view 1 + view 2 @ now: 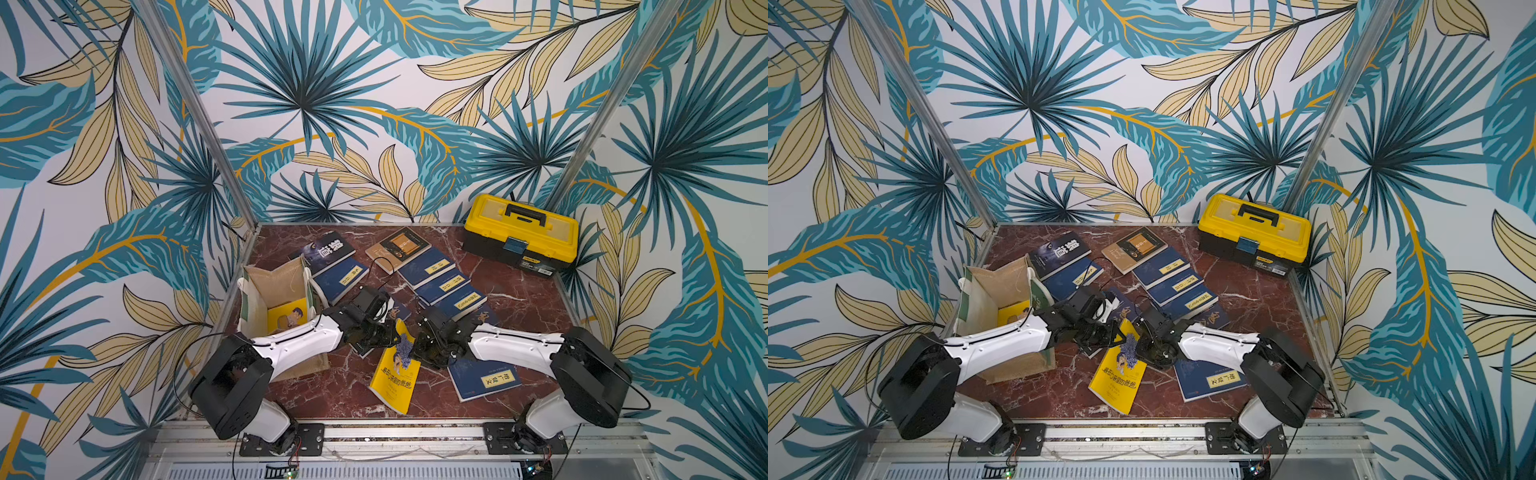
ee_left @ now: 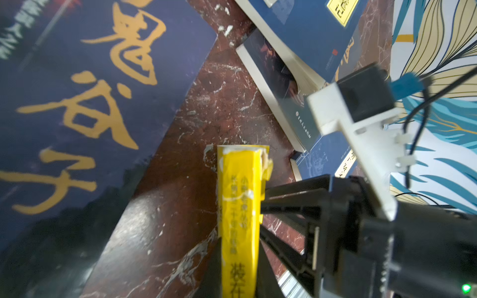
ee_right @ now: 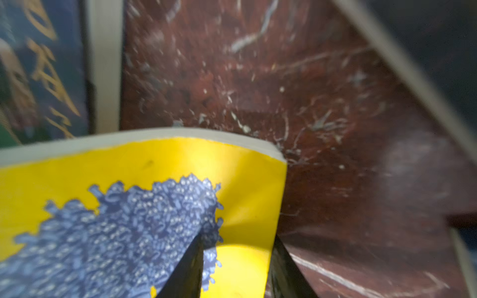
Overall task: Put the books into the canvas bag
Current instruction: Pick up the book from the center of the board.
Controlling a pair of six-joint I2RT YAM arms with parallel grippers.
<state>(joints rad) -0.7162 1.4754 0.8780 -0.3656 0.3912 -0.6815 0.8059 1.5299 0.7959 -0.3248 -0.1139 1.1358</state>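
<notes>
While the left gripper [image 2: 238,252] pinches the spine of the yellow book [image 1: 395,378] and the right gripper [image 3: 237,271] straddles another edge of it, squeezing or not I cannot tell, its cover bows. Pulled two ways, this thin paperback could buckle, tear or slip free. Beyond both tools lie navy books [image 1: 451,289], which a swing might drag. The canvas bag [image 1: 278,282] stands to the left of the left gripper, beside its arm; a tilted book could snag its rim.

On the table [image 1: 523,299], the bag [image 1: 272,278] stands left with a book [image 1: 287,319] inside, the toolbox [image 1: 521,232] back right, loose books [image 1: 432,266] between, the front book [image 1: 392,380] front centre.
</notes>
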